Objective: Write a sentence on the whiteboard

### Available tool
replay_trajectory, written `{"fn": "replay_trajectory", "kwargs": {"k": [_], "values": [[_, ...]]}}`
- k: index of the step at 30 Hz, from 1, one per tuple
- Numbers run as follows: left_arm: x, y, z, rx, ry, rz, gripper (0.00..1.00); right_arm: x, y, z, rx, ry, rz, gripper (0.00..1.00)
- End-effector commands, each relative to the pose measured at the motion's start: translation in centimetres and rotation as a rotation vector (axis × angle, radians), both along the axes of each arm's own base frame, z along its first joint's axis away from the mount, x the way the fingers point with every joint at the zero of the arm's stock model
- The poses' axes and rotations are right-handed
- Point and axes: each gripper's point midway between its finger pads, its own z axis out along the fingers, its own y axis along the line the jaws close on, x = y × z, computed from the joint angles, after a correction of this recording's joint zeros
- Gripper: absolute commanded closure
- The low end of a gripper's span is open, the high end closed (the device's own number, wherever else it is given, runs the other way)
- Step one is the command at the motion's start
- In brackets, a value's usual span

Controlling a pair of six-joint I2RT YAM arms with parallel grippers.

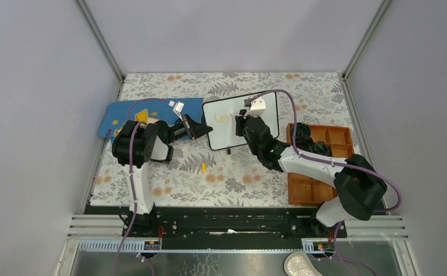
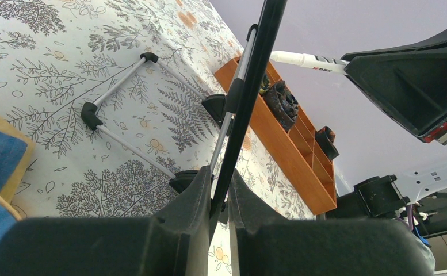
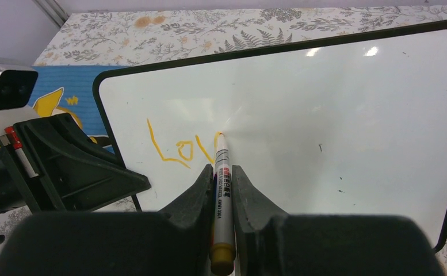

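Note:
The whiteboard [image 1: 224, 137] stands tilted at the middle of the table, with a black frame and a glossy white face [image 3: 353, 115]. Orange letters [image 3: 178, 150] reading about "Lov" are on its left part, and also show in the top view [image 1: 221, 118]. My left gripper [image 1: 206, 131] is shut on the board's left edge; in the left wrist view the black frame [image 2: 255, 69] runs up from between its jaws [image 2: 221, 190]. My right gripper [image 3: 222, 172] is shut on a white marker [image 3: 222, 190] with a yellow end. The marker tip touches the board beside the last letter.
An orange compartment tray [image 1: 324, 167] with dark items stands right of the board, under the right arm, and shows in the left wrist view [image 2: 290, 155]. A blue mat with a yellow plane [image 1: 123, 115] lies at the left. A small orange piece [image 1: 203, 167] lies in front. The board's wire stand [image 2: 117, 86] rests on the cloth.

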Motion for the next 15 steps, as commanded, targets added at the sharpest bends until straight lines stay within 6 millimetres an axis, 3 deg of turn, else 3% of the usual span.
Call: {"fn": "replay_trajectory", "kwargs": {"k": [1, 9, 15], "values": [[-0.87, -0.28, -0.03, 0.005, -0.035, -0.026, 0.89, -0.01, -1.56, 2.03, 0.055, -0.04, -0.04, 1.0], [-0.92, -0.26, -0.05, 0.005, -0.034, -0.025, 0.89, -0.84, -2.15, 1.24, 0.065, -0.025, -0.033, 1.0], [-0.91, -0.27, 0.0, 0.005, -0.036, -0.026, 0.89, -0.82, -1.51, 2.15, 0.102, -0.042, -0.009, 1.0]]}}
